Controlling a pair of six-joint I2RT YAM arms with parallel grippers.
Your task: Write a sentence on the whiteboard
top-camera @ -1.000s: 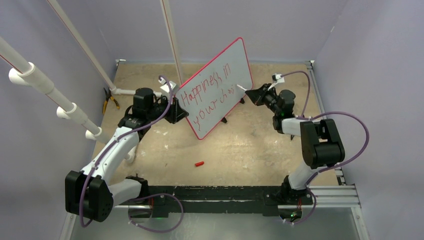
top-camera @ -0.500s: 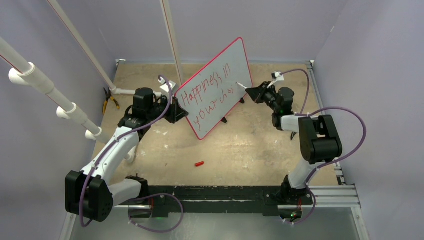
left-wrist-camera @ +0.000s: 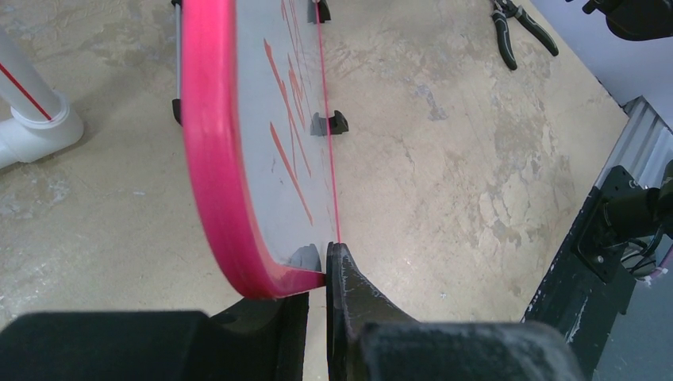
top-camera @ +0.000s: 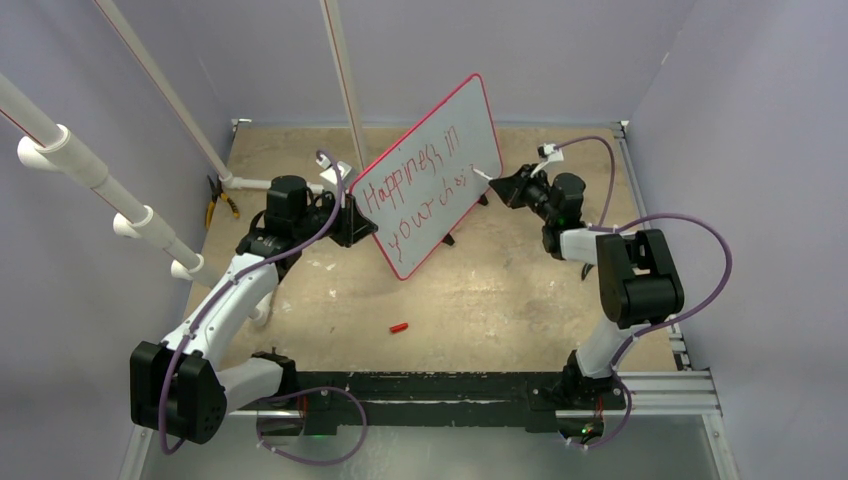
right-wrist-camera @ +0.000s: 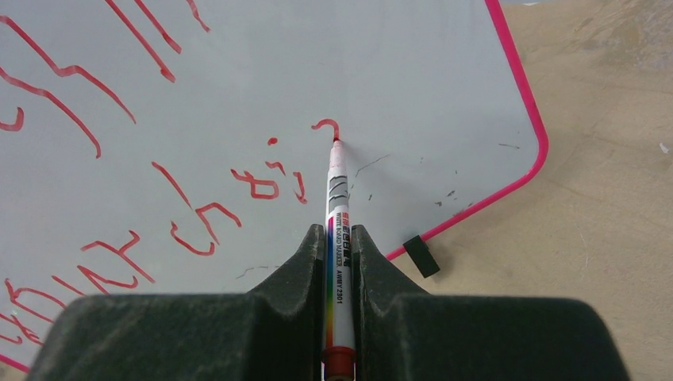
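Right wrist view: the right gripper (right-wrist-camera: 340, 238), closed on the whiteboard marker (right-wrist-camera: 336, 190), has crept along the whiteboard (right-wrist-camera: 413, 71), and the tip now touches a fresh curved stroke (right-wrist-camera: 325, 123). So the second line of the sentence (top-camera: 420, 172) is growing and probably is not finished. The left gripper (left-wrist-camera: 325, 274) stays clamped on the standing board's red rim.

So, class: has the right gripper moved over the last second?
Yes, slightly. At the whiteboard, the right gripper, shut on the marker, has edged just a little.
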